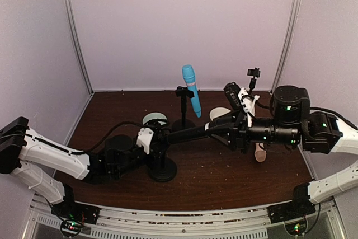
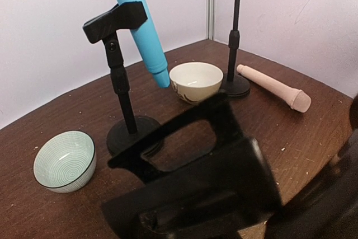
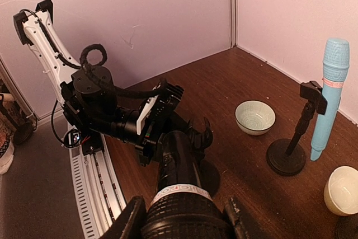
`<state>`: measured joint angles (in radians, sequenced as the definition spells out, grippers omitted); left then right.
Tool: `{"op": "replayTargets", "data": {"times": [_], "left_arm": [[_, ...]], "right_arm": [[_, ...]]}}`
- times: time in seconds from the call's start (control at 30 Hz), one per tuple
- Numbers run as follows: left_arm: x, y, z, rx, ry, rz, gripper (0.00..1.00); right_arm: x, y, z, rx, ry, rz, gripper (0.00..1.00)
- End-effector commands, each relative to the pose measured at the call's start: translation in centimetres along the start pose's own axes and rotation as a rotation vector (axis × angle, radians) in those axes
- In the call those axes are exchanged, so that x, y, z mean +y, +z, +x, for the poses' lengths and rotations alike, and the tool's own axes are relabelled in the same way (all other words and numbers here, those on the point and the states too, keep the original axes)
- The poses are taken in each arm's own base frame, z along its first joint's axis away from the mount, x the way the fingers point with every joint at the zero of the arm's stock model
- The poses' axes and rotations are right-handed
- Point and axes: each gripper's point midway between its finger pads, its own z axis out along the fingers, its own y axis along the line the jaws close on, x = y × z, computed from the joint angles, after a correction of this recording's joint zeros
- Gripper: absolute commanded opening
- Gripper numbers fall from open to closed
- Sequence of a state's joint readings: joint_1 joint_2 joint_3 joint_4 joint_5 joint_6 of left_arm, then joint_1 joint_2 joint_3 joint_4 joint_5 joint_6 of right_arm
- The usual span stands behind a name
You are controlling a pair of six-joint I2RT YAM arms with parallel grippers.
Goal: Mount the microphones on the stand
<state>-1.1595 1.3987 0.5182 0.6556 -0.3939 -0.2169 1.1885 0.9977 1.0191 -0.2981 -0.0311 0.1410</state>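
one job is done: the blue microphone [image 1: 191, 87] sits in the clip of the back stand [image 1: 183, 117]. two are left.

the right gripper [image 3: 182, 216] is closed tight around the black microphone [image 3: 178, 163]. the microphone pokes straight out in front of it, and its far end is right at the clip [image 3: 199, 135] of the near stand [image 1: 162, 170]. i think it is not in the clip yet.

the left gripper [image 1: 159, 138] looks closed on that stand, just beside the clip.

the cream microphone [image 2: 271, 87] lies on the table [image 1: 224, 177], close behind the right gripper. the last stand [image 1: 253, 79] holds nothing.
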Motion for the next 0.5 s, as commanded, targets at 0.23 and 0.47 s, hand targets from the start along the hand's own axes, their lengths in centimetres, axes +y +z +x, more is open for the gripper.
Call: {"op": "replayTargets", "data": {"times": [0.23, 0.47], "left_arm": [[-0.3, -0.3, -4.0, -0.117, -0.045, 0.008, 0.00], [-0.4, -0.4, -4.1, -0.122, -0.047, 0.011, 0.00]], "right_arm": [[-1.3, -2.2, -3.4, -0.093, 0.010, 0.079, 0.00], [-1.2, -0.8, -2.0, -0.047, 0.005, 0.079, 0.00]]}}
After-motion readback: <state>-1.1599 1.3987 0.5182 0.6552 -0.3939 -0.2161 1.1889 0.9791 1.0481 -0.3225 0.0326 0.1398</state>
